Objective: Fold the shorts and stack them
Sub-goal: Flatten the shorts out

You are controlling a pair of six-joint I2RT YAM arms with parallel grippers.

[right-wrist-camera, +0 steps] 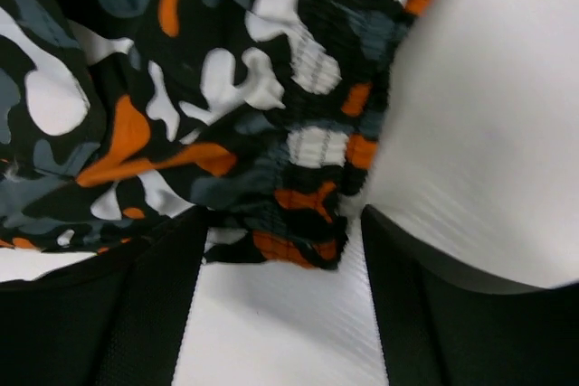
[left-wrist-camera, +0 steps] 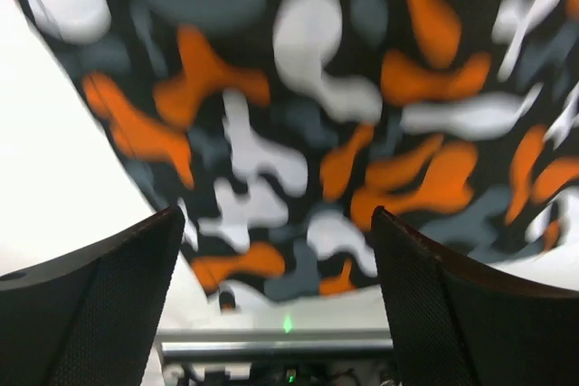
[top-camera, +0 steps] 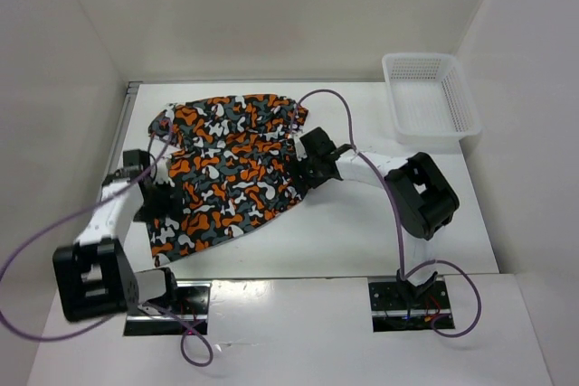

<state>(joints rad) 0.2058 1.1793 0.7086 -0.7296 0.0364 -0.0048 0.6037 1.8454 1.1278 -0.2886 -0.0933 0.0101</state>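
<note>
While on one table (top-camera: 362, 241), one shorts (top-camera: 231, 169), one basket (top-camera: 432, 135).

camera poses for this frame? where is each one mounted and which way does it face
Top external: above and behind the arm bases, facing down on the table, shorts and basket; both arms show.
Left wrist: on the left arm, facing the shorts' print; the left gripper frames the bottom.
Right wrist: on the right arm, facing the shorts' gathered edge and bare table; the right gripper is at the bottom.
Shared: all three see the shorts.
</note>
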